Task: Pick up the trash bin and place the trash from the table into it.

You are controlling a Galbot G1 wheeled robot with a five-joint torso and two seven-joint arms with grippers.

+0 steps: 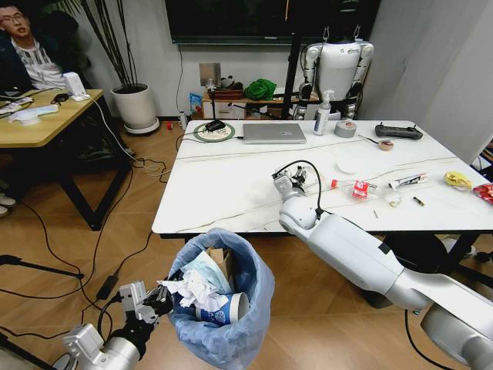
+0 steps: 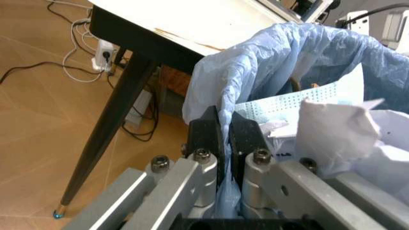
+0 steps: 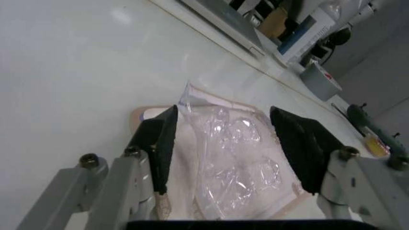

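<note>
Trash bin (image 1: 223, 308), lined with a crinkly light-blue bag, stands off the near edge of the white marble-look table (image 1: 223, 185). Left gripper (image 1: 158, 299) is pinched together on the bag's rim at the bin's left side; black pads (image 2: 208, 134) squeeze the plastic. Inside lie crumpled tissues (image 1: 189, 293) and a paper cup (image 1: 225, 308) with a blue logo, lettering unreadable. Right gripper (image 1: 291, 179) rests above the tabletop, jaws apart astride a clear plastic wrapper (image 3: 233, 163). Red-labelled wrapper (image 1: 359, 187) lies nearby; print illegible.
</note>
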